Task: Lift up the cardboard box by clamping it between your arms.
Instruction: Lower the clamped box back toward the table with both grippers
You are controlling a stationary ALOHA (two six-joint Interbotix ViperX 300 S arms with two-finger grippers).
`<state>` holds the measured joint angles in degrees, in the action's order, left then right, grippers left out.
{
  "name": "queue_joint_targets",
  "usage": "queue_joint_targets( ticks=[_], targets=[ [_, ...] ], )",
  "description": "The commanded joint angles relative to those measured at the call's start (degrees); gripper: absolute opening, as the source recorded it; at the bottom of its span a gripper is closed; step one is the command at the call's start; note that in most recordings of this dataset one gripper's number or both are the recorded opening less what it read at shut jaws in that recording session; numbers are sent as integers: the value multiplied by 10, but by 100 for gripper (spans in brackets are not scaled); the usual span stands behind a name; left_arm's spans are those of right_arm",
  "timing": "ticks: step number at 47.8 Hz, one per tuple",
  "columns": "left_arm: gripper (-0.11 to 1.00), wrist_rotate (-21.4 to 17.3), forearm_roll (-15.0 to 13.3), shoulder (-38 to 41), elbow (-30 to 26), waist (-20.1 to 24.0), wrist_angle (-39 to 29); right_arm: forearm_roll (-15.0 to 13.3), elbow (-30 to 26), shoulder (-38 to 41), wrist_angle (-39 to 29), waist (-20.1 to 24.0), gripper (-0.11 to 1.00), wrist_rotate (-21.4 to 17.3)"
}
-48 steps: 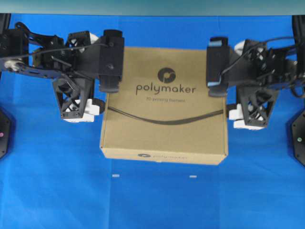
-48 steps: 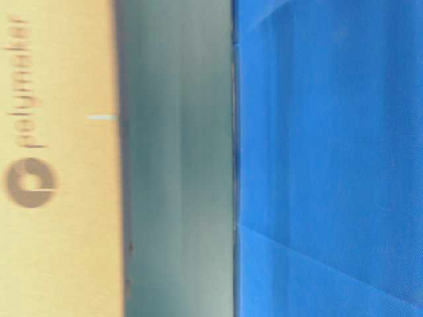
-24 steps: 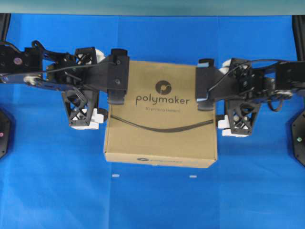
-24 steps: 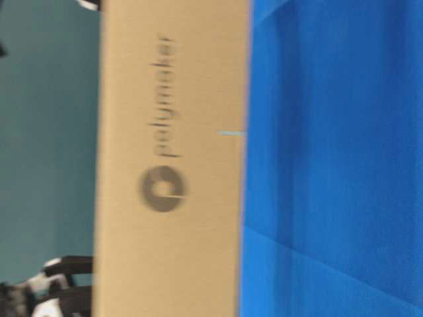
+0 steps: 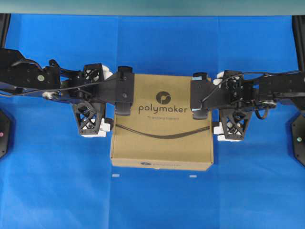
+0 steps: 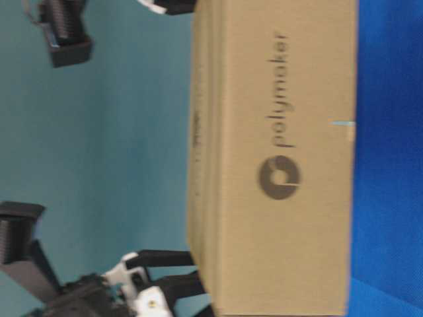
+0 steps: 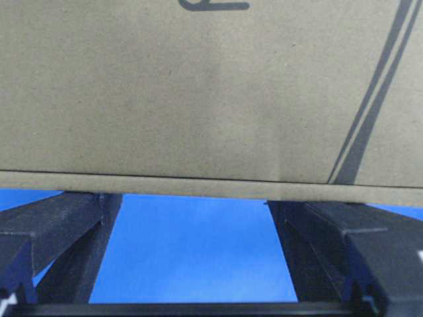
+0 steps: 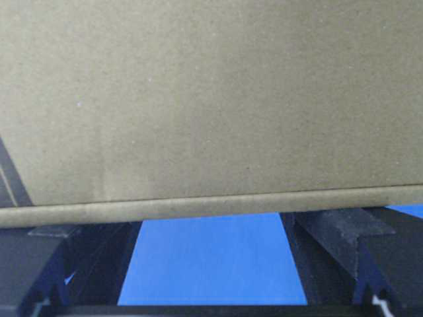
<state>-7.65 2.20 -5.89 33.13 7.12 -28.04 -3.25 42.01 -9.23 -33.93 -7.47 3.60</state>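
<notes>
Blue cloth point(image 5: 152, 205) covers my whole work surface, creased in places, with a teal wall point(image 6: 119, 145) behind it. Two small white marks point(image 5: 115, 176) sit on the cloth just in front of the cardboard box point(image 5: 162, 143), which is my landmark for everything else.

That box is closed (what it holds, I cannot tell), and its lid carries the round logo, the "polymaker" lettering and a dark curved line. In the overhead view it sits in the middle of the cloth, front edge square to me.

My left arm point(image 5: 52, 83) reaches in from the left of the box and my right arm point(image 5: 271, 88) from the right. The left gripper point(image 5: 90, 119) sits against the box's left side, the right gripper point(image 5: 232, 125) against its right side. Both stand with jaws spread wide; each wrist view shows the two black fingers point(image 7: 59, 231) apart with blue cloth between them, their tips running under the box's edge. Whether the box's underside touches the cloth, I cannot tell from the table-level view.
</notes>
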Motion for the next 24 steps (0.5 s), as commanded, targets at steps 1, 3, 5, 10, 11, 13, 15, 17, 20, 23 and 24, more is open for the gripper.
queue_joint_targets(
  ticks=[1, 3, 5, 10, 11, 13, 15, 17, 20, 23, 24],
  targets=[
    [85, 20, -4, 4, -6, -8, 57, 3, -12, 4, 55, -5, 100, -7],
    [85, 21, -4, 8, -1, -8, 62, 3, -11, 11, 64, -5, 100, -6],
    [85, 22, -4, 11, 3, -8, 65, 3, -11, 20, 73, -5, 100, -5],
    [85, 23, -4, 20, 12, -7, 76, 3, -11, 36, 83, -6, 100, -4],
    [85, 23, -4, 24, 16, -5, 78, 3, -11, 40, 86, -6, 100, -4],
    [85, 23, -4, 26, 19, -4, 83, 3, -11, 46, 89, -6, 100, -4],
    [85, 25, -4, 29, 21, -4, 85, 3, -11, 52, 92, -6, 100, -4],
    [85, 28, -4, 32, 23, -4, 87, 3, -11, 57, 97, -6, 100, -4],
    [85, 34, -4, 35, 26, -6, 89, 3, -10, 65, 98, -5, 100, -4],
    [85, 38, -4, 43, 32, -5, 97, 2, -8, 70, 102, -5, 100, -3],
    [85, 39, -4, 47, 33, -5, 100, 2, -8, 72, 104, -5, 100, -2]
  ],
)
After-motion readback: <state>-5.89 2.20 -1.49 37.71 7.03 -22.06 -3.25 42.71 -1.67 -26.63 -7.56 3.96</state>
